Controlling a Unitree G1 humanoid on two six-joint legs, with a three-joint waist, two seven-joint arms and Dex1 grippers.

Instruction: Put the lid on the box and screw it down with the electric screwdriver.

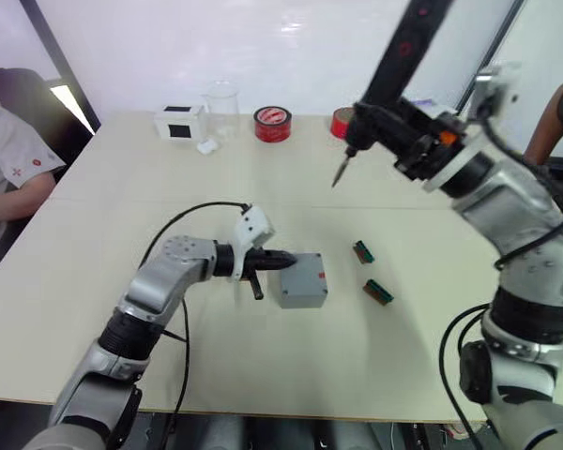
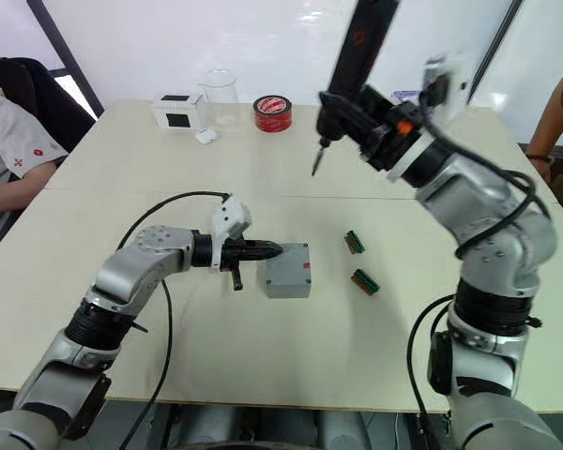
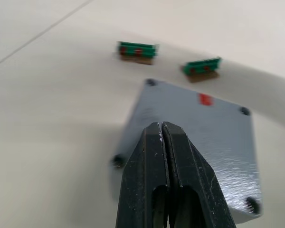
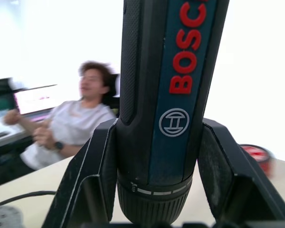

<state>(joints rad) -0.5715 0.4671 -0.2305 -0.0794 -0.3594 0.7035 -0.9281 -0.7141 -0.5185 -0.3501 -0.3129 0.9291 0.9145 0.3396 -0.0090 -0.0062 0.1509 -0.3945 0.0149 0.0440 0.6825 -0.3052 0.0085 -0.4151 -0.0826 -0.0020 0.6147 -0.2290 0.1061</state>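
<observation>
Left gripper pinched closed, empty, tips over lid edge; box beneath visible. Right gripper clamps electric screwdriver, bit pointing down.

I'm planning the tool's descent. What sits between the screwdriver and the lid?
Nothing sits between the screwdriver and the lid. The left gripper, shut, is moving over the lid's left edge.
</observation>
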